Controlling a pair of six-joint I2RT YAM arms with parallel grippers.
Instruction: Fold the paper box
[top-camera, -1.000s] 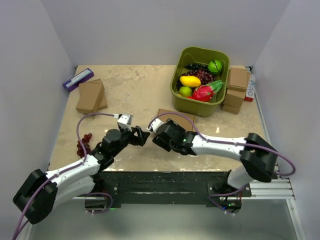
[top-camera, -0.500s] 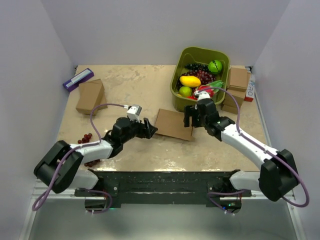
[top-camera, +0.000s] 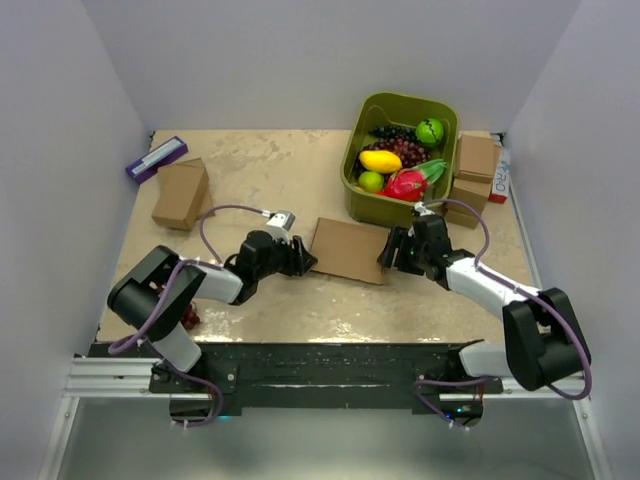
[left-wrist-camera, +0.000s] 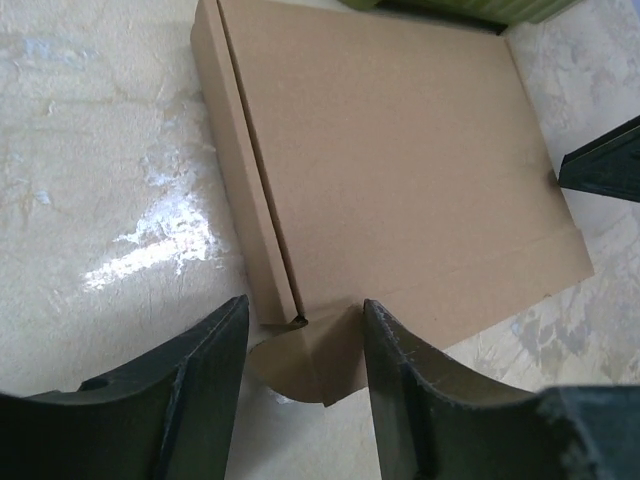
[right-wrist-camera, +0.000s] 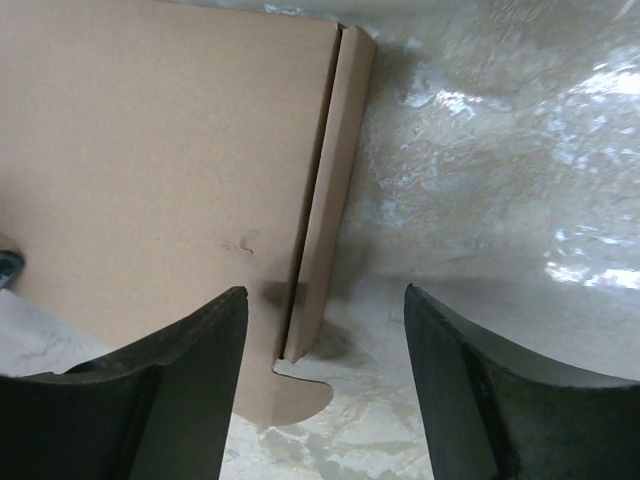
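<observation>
Now: box (top-camera: 348, 250) flat mid-frame, approach step.
Left gripper (top-camera: 298, 262): fingers spread, at its left edge.
Right gripper (top-camera: 392, 250): spread, at right edge.
Next: pinch both edges, fold up.

paper box (right-wrist-camera: 150, 150) partly beyond view's edge

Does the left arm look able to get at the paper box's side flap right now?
Probably yes. The open left gripper straddles a corner of the paper box beside that side flap, nothing between; the right gripper sits at the opposite edge, out of the way.
</observation>
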